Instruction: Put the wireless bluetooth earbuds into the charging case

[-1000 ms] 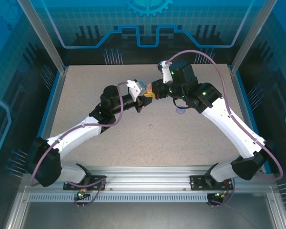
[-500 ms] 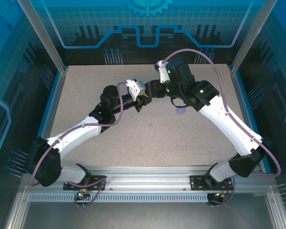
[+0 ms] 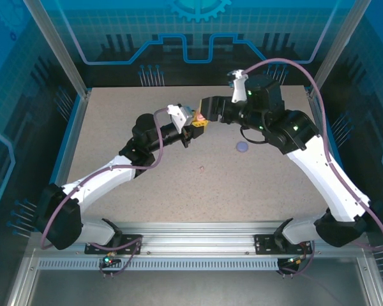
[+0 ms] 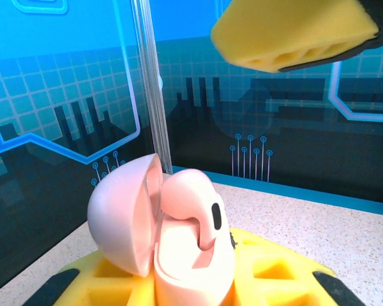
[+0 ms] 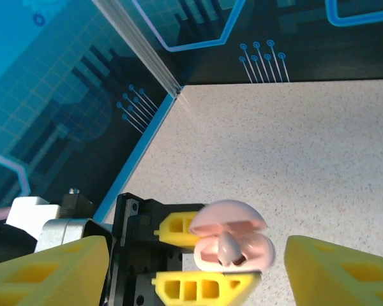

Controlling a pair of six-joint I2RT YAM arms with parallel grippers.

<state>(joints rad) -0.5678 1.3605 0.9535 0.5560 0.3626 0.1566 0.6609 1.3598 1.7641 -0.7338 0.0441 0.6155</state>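
Observation:
My left gripper (image 3: 197, 125) is shut on the open pink charging case (image 3: 198, 118) and holds it above the table. In the left wrist view the case (image 4: 179, 255) stands between the yellow pads (image 4: 274, 274), lid tipped left. A pale pinkish-white earbud (image 4: 195, 204) sits in it, head up and stem down in a socket. My right gripper (image 3: 206, 109) hangs open just right of the case, apart from it. In the right wrist view its wide-spread fingers (image 5: 45, 274) frame the case (image 5: 242, 252) and the earbud (image 5: 226, 247). The purple buds are out of view.
A round purple disc (image 3: 242, 147) lies on the speckled table right of centre. A tiny pale speck (image 3: 202, 169) lies mid-table, too small to identify. Blue and black walls and a metal post (image 4: 150, 83) close off the back and sides.
My right gripper has pulled back up and to the right, away from the pink case it was pressed against. The left gripper and the case have barely moved.

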